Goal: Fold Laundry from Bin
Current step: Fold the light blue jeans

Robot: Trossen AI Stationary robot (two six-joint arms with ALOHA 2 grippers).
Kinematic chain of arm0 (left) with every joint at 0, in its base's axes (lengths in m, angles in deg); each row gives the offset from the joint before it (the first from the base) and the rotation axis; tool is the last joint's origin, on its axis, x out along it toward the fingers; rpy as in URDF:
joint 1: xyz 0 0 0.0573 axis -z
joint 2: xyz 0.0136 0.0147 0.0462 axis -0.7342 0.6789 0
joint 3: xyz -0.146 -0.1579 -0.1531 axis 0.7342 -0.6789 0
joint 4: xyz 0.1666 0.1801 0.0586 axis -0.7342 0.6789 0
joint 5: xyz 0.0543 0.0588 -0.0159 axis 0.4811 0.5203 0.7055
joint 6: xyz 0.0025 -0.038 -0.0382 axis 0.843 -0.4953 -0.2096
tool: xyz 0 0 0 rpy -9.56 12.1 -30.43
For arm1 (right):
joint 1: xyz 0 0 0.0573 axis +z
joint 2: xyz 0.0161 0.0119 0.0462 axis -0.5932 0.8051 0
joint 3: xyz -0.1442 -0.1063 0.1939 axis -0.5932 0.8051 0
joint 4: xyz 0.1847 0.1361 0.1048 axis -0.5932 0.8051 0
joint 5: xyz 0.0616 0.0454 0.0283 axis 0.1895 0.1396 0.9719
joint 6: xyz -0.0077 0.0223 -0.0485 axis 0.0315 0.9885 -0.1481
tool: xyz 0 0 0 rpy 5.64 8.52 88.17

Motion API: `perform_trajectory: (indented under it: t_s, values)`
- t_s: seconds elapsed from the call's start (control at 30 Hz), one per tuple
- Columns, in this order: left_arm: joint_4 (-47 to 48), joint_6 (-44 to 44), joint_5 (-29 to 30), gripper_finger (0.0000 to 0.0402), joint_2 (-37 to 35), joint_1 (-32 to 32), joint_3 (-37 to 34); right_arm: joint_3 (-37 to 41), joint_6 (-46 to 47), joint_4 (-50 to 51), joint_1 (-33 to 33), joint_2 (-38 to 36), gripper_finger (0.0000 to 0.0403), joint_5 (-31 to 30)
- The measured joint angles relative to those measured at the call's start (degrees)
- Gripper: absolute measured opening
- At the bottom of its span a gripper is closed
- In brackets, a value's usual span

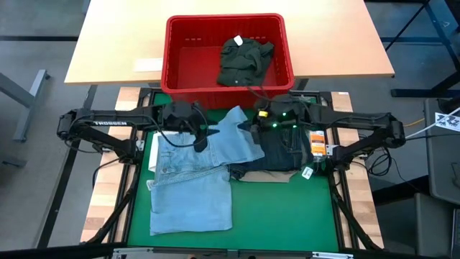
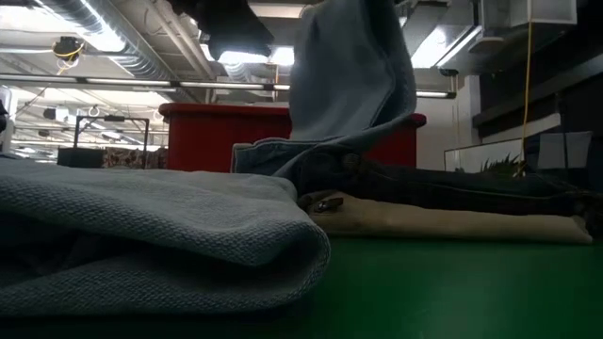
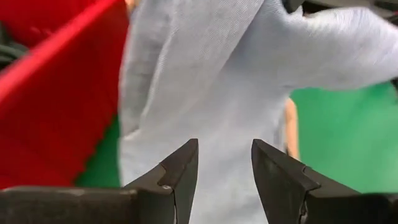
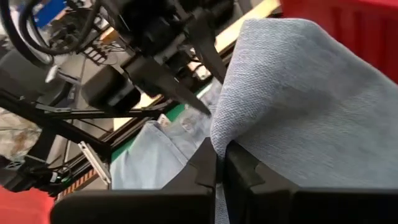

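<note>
Light blue jeans (image 1: pixel 190 187) lie on the green mat (image 1: pixel 280 208) at the left, with one leg (image 1: pixel 241 129) raised at the mat's far middle. My right gripper (image 4: pixel 221 165) is shut on that leg. My left gripper (image 3: pixel 224 165) hovers open just left of the raised leg, with nothing between its fingers. Folded dark navy jeans (image 1: pixel 284 151) rest on beige trousers (image 2: pixel 443 222) at the right. The red bin (image 1: pixel 180 79) stands beyond the mat, with a dark olive-green piece (image 1: pixel 243 59) lying inside it. My right gripper pinches a folded part of the light blue jeans' leg (image 4: pixel 231 134) between its two fingers. The fingers come from the table's right, slanting a little downward. The leg is lifted clear and drapes over the fingers (image 2: pixel 349 75), while the jeans' waist and other leg stay flat on the mat.
The bin sits on a wooden table (image 1: pixel 345 43) with a white slip (image 1: pixel 149 65) beside it. The near half of the mat to the right of the jeans is bare green. Orange and white tags (image 1: pixel 317 138) lie by the navy jeans.
</note>
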State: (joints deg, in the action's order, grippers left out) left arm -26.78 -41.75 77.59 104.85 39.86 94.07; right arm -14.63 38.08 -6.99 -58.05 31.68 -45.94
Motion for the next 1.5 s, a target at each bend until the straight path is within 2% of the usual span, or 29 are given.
perform_trajectory:
  t_s: [0.37, 0.53, 0.63, 0.83, 1.13, 1.37, 1.5]
  values:
    - [0.0, -19.7, 0.2, 0.0143, 0.0, 9.1, 0.0, 0.0, 0.0, -7.3, 1.1, 7.1, 0.0011, -0.1]
    - [0.0, -27.8, 4.8, 0.0145, 0.0, 12.9, 0.0, 0.0, -0.3, -12.5, 1.1, 9.0, 0.0011, -0.1]
    - [-0.2, -32.0, 7.5, 0.0155, 0.0, 14.2, 0.0, 0.0, -0.5, -13.7, 1.1, 10.1, 0.0011, -0.1]
    - [-1.1, -40.1, 8.0, 0.0193, 0.2, 14.7, 0.0, 0.0, -0.7, -14.6, 1.1, 11.7, 0.0011, -0.1]
    - [-2.0, -48.5, 8.1, 0.0242, 5.5, 14.4, 0.0, 0.0, -2.0, -15.9, 1.1, 12.2, 0.0011, -1.5]
    - [-11.5, -49.4, 7.5, 0.0247, 7.8, 14.4, 0.0, 0.0, -2.3, -16.9, 1.1, 12.1, 0.0011, -1.5]
    - [-11.4, -49.5, 7.8, 0.0245, 7.8, 14.4, 0.0, 0.0, -3.4, -16.9, 1.1, 12.1, 0.0011, -1.5]
